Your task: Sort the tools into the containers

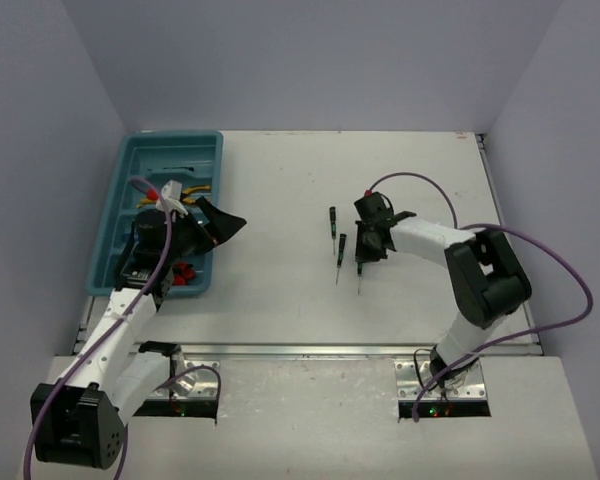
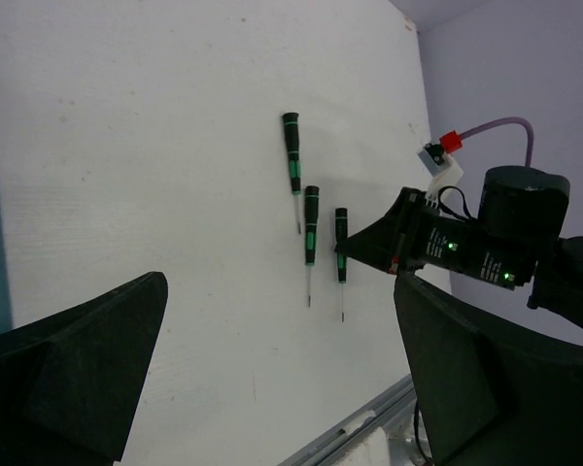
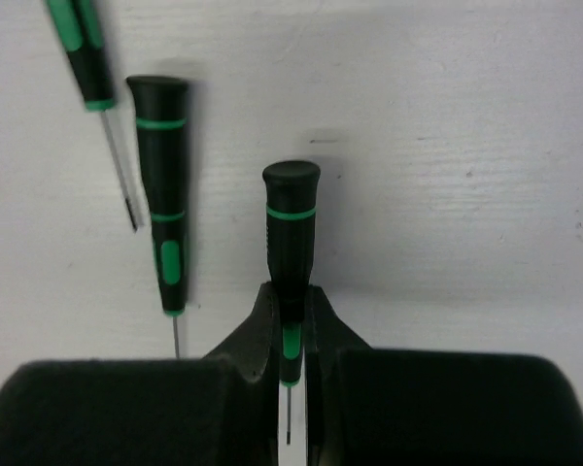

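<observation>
Three thin green-and-black screwdrivers lie side by side mid-table. My right gripper [image 1: 364, 252] is shut on the handle of the rightmost one [image 3: 291, 225], low at the table surface; I cannot tell if it is lifted. The middle screwdriver [image 3: 161, 194] and the far one [image 3: 85, 49] lie free to its left. My left gripper [image 1: 218, 226] is open and empty, held above the right rim of the teal tray [image 1: 170, 137]. Its view shows all three screwdrivers [image 2: 311, 228] and my right gripper [image 2: 374, 248].
The tray holds yellow-handled pliers [image 1: 195, 188] and red-handled tools [image 1: 183, 272]; my left arm hides much of it. The table's front rail [image 1: 310, 351] runs near the arm bases. Purple walls stand on three sides.
</observation>
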